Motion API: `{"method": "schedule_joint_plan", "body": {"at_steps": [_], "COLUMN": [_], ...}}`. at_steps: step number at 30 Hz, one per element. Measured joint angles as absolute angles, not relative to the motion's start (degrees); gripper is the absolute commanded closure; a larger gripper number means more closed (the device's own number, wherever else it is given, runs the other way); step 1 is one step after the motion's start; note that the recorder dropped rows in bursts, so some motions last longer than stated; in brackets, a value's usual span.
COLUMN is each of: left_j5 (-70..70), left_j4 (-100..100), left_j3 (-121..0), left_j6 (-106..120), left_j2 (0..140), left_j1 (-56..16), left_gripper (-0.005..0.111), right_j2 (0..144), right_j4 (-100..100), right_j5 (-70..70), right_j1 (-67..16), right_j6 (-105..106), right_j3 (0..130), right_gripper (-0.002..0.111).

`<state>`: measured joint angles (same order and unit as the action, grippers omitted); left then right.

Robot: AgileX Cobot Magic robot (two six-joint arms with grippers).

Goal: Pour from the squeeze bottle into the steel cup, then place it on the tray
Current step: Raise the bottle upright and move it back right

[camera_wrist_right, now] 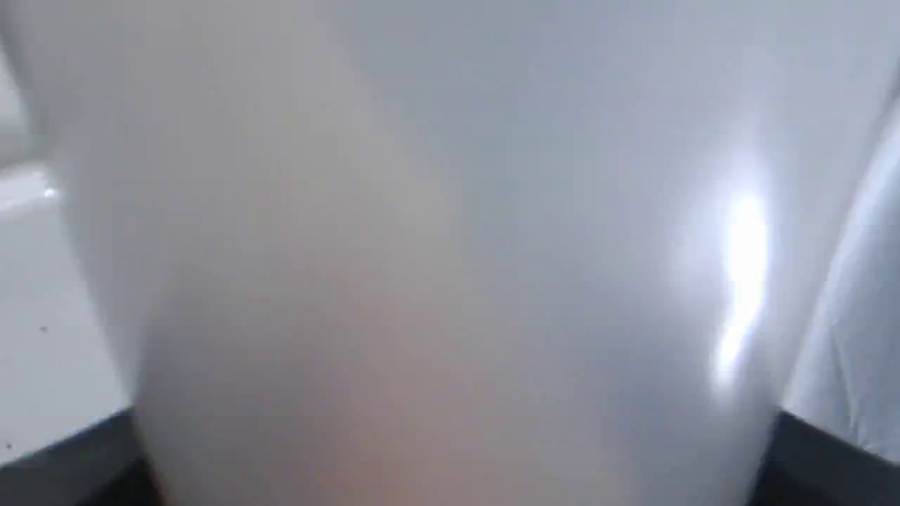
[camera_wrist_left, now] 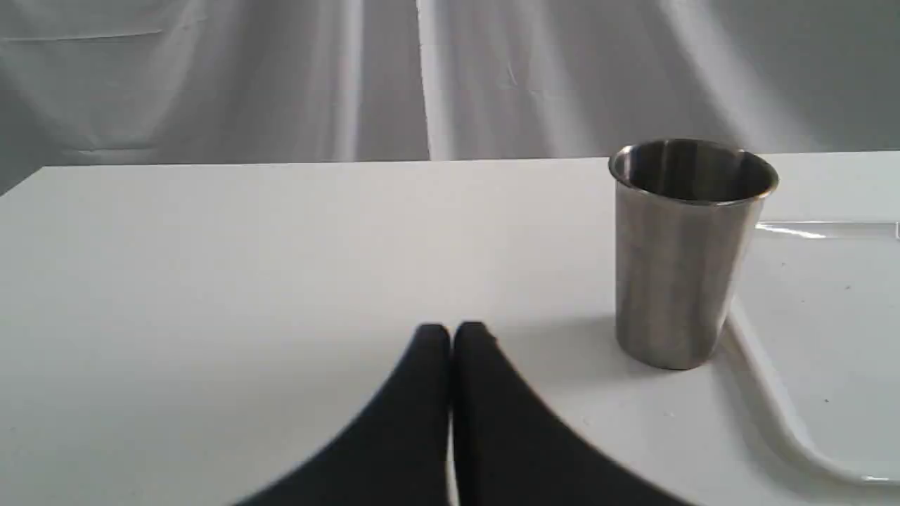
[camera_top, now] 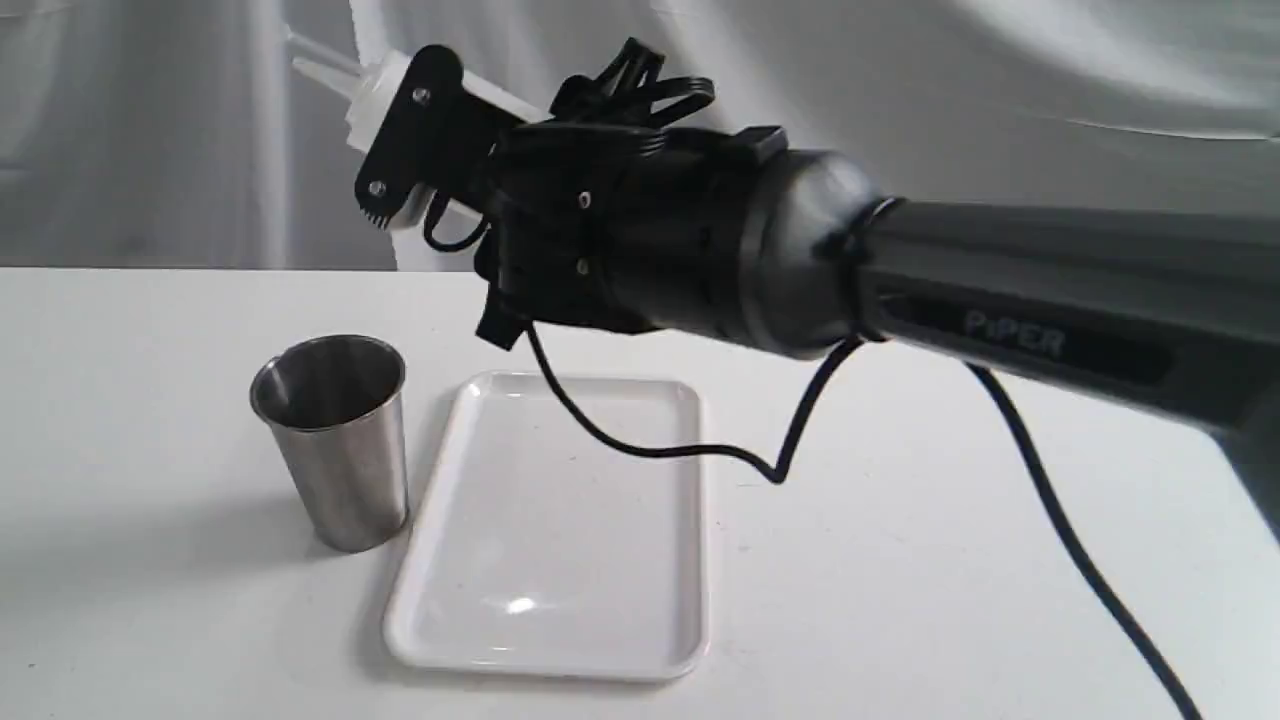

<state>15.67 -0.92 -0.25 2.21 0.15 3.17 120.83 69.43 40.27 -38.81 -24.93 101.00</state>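
My right gripper is shut on the squeeze bottle, holding it high in the air and tilted, its nozzle pointing up and to the left. The whitish bottle fills the right wrist view as a blur. The steel cup stands upright on the table, below and left of the bottle and touching nothing. Just right of the cup lies the white tray, with nothing on it. In the left wrist view my left gripper is held well above the table with its fingers together, the cup ahead of it beside the tray.
A black cable hangs from the right arm and loops over the tray's far end. The white table ends at a grey draped curtain behind.
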Motion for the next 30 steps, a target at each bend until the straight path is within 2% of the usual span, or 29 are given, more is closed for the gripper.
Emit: {"method": "schedule_joint_plan", "body": {"at_steps": [7, 18, 30], "left_j5": [15.7, 15.7, 15.7], "left_j4": [-0.9, -0.9, -0.9], "left_j3": [-0.3, -0.3, -0.3], "left_j6": [2.2, 2.2, 2.2], "left_j2": [0.1, 0.1, 0.1], "left_j1": [3.2, 3.2, 3.2], "left_gripper": [0.107, 0.107, 0.107], "right_j2": [115.5, 101.0, 92.5], "right_j4": [65.5, 58.2, 35.7], "right_j5": [33.5, 7.2, -16.6], "right_j1": [-36.3, -29.7, -22.2], "right_j6": [-28.7, -28.8, -8.9], "right_j3": [97.8, 80.5, 61.8], "right_gripper": [0.108, 0.108, 0.108]}}
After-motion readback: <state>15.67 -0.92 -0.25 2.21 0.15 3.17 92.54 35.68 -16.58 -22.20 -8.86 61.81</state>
